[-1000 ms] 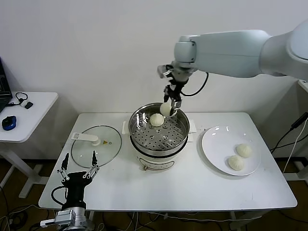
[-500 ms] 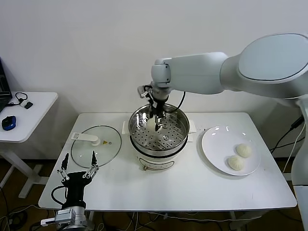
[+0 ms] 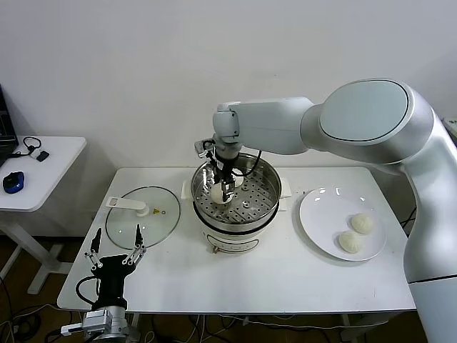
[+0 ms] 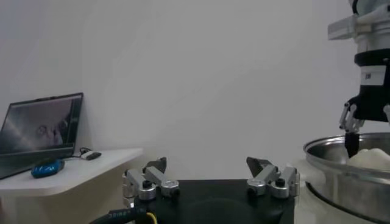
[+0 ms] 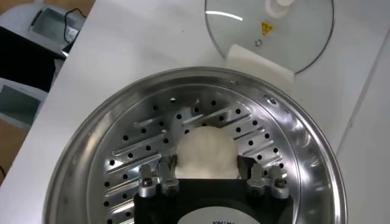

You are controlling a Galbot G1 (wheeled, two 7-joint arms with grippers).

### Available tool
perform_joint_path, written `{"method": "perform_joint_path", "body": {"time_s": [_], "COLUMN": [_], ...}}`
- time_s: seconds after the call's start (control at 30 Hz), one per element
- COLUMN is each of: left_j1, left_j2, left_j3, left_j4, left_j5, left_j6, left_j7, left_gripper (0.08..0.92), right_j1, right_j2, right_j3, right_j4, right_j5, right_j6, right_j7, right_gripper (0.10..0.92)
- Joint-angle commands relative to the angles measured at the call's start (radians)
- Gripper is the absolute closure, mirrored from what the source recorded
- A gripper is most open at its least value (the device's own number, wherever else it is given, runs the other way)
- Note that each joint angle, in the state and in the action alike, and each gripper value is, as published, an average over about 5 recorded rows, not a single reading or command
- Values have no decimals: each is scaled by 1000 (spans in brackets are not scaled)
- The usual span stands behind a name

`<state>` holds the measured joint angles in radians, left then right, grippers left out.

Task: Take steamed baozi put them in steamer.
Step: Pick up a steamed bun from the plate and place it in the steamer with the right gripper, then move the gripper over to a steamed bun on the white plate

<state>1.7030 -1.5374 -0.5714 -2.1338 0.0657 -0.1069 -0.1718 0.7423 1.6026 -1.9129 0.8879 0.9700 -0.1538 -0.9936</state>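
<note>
My right gripper reaches into the steamer, its fingers closed on a baozi over the tray's left side. Two baozi lie on the plate, right. My left gripper idles spread wide, near-left.

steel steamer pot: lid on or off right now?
Off. The flat round glass lid with white handle lies on the white table on the robot's left of the open stainless-steel steamer pot; its perforated tray is exposed.
</note>
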Motion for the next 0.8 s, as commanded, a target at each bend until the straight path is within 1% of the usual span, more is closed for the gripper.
{"method": "perform_joint_path", "body": {"time_s": [0.03, 0.23, 0.4, 0.5, 0.63, 0.8], "left_j1": [1, 4, 5, 8, 11, 17], "left_j2": [0, 0, -2, -2, -2, -2], "left_j3": [-1, -6, -8, -9, -11, -11], "left_j4": [0, -1, -3, -7, -13, -21], "left_j5": [0, 0, 1, 1, 1, 3], "left_j6": [-2, -5, -8, -8, -8, -7], "left_j7": [-1, -1, -2, -2, -2, -2], "left_gripper": [177, 177, 177, 177, 177, 177], "right_j1": [-38, -45, -38, -26, 12, 98], "right_j2": [19, 25, 21, 10, -21, -97], "right_j3": [6, 12, 14, 17, 20, 9], "right_j4": [-67, -75, -73, -62, -27, 61], "right_j5": [-16, -11, -8, 4, 17, 20], "right_j6": [6, 4, 2, 3, 4, 16], "right_j7": [1, 2, 1, 0, -1, -24], "right_gripper": [364, 352, 245, 209, 203, 203]}}
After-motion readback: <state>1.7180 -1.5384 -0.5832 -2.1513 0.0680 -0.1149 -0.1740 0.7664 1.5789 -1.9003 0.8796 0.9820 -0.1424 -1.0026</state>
